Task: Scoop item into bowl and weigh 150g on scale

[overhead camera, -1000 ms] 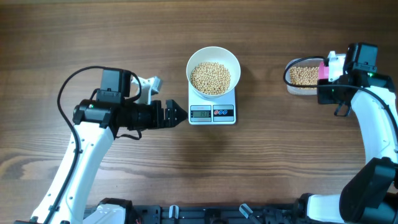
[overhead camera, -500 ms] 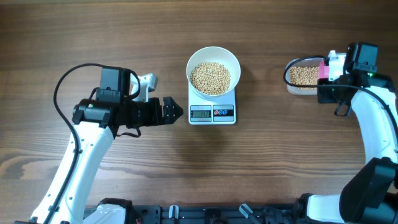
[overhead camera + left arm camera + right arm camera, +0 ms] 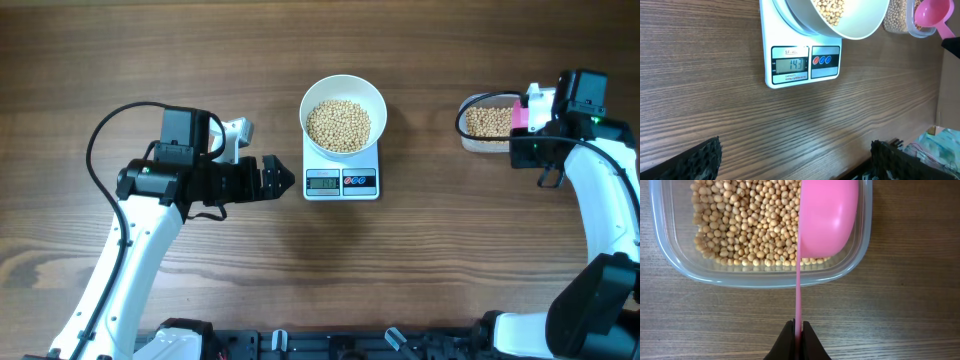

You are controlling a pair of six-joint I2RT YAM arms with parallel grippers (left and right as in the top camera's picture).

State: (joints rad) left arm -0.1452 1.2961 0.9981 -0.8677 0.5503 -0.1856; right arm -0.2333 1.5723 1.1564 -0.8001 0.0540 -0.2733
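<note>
Since a second ago the left arm has drawn back a little from the scale, while the right arm has kept its place. From overhead, the small white square digital scale (image 3: pixel 341 194) sits mid-way across the brown wooden counter (image 3: pixel 400 270). It carries the round plain white bowl (image 3: pixel 343 79), which holds a heap of small round beige-tan beans (image 3: pixel 338 125). The left fingers (image 3: pixel 278 181) are spread wide and empty, just left of the scale. At the right, a clear rounded-rectangular plastic tub (image 3: pixel 467 137) holds more beans, with a small pink plastic scoop (image 3: pixel 518 113) over its right end. In the left wrist view, the scale's grey display (image 3: pixel 791 64) reads 143 and the bowl overhangs it. In the right wrist view, the right fingers (image 3: pixel 785 347) are clenched on the scoop's thin pink handle (image 3: pixel 798 295), its cup over the beans at the tub's right side
</note>
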